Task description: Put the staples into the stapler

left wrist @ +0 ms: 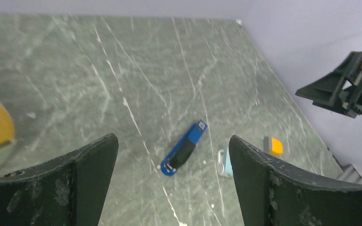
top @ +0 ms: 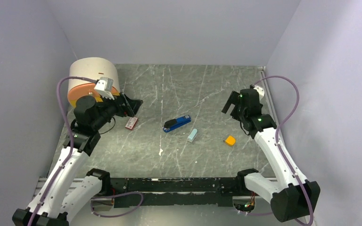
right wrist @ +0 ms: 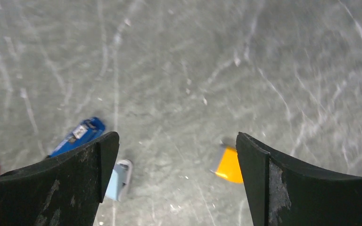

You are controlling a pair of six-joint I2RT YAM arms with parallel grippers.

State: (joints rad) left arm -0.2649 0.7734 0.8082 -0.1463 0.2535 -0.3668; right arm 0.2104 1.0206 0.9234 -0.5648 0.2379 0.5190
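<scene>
Lying flat near the middle of the dark green marbled table (top: 207, 84), the long slim blue desk stapler with a black top arm (top: 177, 123) is being touched by neither arm. A small red-and-white cardboard staple box (top: 131, 123) is being seen to its left, just beside the left gripper (top: 134, 107), whose jaws are being held wide apart with nothing between them. The loose grey staples cannot be made out. A short pale-blue piece (top: 192, 135) is lying just right of the stapler, with an orange block (top: 230, 140) farther right. The right gripper (top: 230, 104) is being held over the table's right side, jaws likewise spread and empty. A white-and-orange cylinder (top: 93, 77) is standing at the far left.
</scene>
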